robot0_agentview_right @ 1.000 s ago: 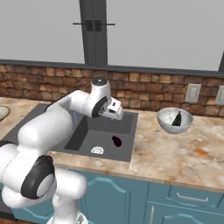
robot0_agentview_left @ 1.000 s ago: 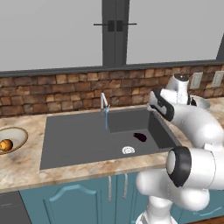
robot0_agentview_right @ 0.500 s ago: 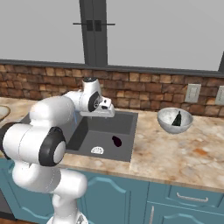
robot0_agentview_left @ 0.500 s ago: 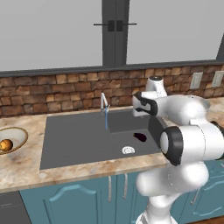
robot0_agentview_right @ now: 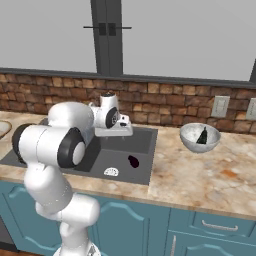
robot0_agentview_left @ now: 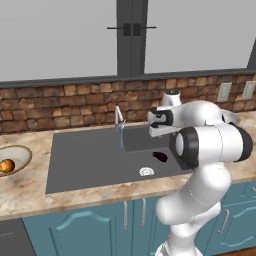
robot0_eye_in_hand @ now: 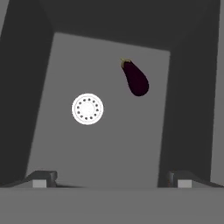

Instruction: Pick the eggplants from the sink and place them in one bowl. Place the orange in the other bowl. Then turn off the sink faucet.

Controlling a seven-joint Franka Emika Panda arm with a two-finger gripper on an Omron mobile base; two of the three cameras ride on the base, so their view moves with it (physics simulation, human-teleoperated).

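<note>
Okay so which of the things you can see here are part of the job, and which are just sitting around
Part of the job:
eggplant in the sink
eggplant in the grey bowl
grey bowl
orange
tan bowl
sink
faucet, water running
gripper, open

Just there:
drain
wall outlets
window

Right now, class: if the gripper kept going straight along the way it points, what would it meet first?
Probably the bare sink floor. The open gripper looks down into the basin; the drain and eggplant sit off its centre line, though depth is uncertain.
</note>
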